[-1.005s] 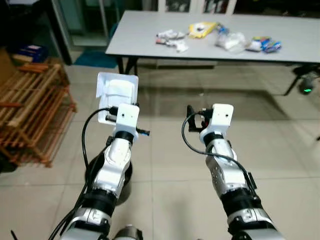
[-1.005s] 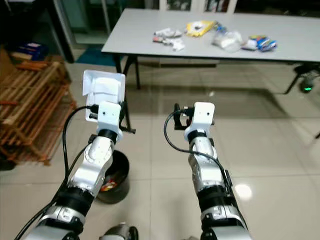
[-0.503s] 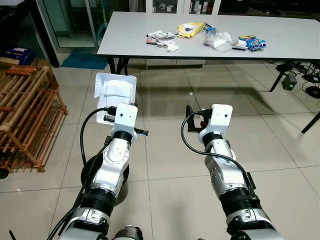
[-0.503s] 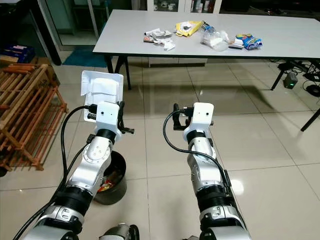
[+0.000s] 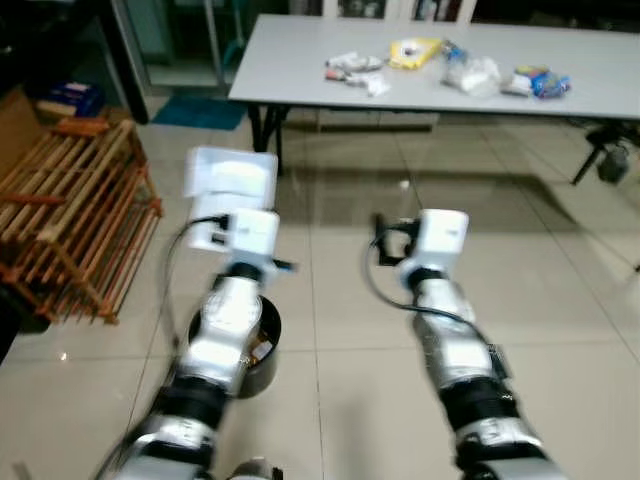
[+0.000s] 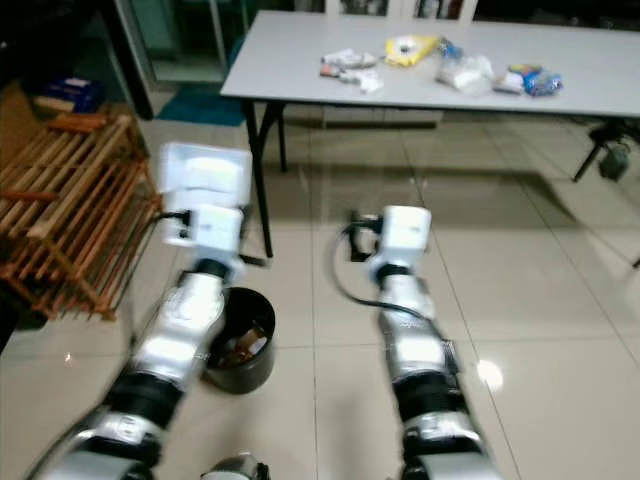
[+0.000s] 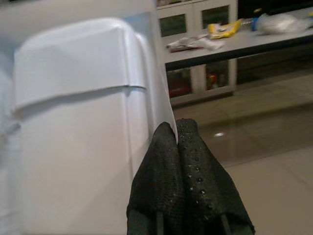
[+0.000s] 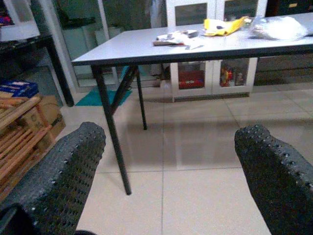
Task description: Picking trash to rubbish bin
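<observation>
Take the black rubbish bin (image 6: 238,342) on the tiled floor (image 6: 560,310) as your landmark. Well to its left you see a wooden slatted rack (image 5: 70,225), with a blue box (image 5: 68,98) beyond it; its printing is too blurred to read. Directly above the bin, your left arm reaches forward, and the left gripper (image 7: 177,132) has its two black fingers pressed together on the edge of a white plastic tray (image 7: 83,127). In the head views that tray (image 5: 232,178) stands up past the wrist, higher than the bin and a little farther forward. The right eye view lets you look into the bin's mouth at some brownish litter; in the left eye view the forearm covers most of the bin.

To the right of the bin, your right gripper (image 8: 171,161) hangs over bare floor with its fingers spread wide and nothing between them.

Far beyond the bin stands the grey table (image 5: 300,70), carrying crumpled white wrappers (image 5: 355,70), a yellow packet (image 5: 412,50), a clear plastic bag (image 5: 470,72) and a blue packet (image 5: 540,82). No brand or lettering is legible on any of them. The right wrist view adds the table's dark legs (image 8: 110,127) and glass-fronted cabinets (image 8: 210,12) behind.
</observation>
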{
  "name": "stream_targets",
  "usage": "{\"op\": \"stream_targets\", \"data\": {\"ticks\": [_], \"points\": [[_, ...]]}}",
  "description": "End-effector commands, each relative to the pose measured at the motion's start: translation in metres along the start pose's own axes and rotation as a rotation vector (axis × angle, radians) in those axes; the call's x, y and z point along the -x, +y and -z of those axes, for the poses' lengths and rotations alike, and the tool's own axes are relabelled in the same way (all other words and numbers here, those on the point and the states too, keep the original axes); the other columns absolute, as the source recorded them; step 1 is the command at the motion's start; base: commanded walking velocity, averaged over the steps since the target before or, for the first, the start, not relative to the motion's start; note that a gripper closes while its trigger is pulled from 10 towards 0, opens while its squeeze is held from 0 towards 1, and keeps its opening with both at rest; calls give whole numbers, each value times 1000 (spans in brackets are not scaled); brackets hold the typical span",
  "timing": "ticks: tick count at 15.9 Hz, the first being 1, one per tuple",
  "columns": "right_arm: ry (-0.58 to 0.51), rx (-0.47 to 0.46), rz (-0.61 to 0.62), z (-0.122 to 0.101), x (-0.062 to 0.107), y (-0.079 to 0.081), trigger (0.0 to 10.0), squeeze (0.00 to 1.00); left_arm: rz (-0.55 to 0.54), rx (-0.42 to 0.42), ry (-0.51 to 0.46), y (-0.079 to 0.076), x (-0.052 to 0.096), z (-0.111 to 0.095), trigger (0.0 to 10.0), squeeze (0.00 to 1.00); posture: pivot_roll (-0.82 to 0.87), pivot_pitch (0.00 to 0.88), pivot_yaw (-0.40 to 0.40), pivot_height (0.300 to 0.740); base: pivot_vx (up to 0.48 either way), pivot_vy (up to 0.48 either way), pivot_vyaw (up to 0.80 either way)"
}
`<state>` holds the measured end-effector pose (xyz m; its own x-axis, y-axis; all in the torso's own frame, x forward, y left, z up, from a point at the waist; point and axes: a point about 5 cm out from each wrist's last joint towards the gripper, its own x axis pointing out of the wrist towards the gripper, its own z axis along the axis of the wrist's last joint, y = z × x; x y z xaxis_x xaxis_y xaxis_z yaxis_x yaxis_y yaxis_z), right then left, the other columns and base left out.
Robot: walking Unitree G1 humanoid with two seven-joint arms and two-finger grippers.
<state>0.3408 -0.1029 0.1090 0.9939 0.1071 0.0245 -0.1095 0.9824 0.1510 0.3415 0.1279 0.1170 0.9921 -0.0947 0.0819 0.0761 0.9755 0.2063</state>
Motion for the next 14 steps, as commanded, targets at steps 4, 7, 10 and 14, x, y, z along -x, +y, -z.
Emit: {"op": "stream_targets", "data": {"ticks": [4, 7, 10, 14], "points": [[5, 3, 26, 0, 1, -9, 10000, 0, 17, -26, 28, -10, -2, 1, 10000, 0, 22, 24, -9, 716, 0, 0, 0], [6, 3, 25, 0, 1, -9, 10000, 0, -6, 1, 44, -5, -3, 1, 10000, 0, 21, 20, -8, 716, 300, 0, 0], [7, 3, 23, 1, 1, -9, 10000, 0, -2, -6, 48, -6, -3, 2, 10000, 0, 20, 17, -8, 716, 463, 0, 0], [7, 2, 23, 1, 2, -9, 10000, 0, -1, -11, 49, -6, -3, 1, 10000, 0, 18, 14, -6, 716, 461, 0, 0]]}}
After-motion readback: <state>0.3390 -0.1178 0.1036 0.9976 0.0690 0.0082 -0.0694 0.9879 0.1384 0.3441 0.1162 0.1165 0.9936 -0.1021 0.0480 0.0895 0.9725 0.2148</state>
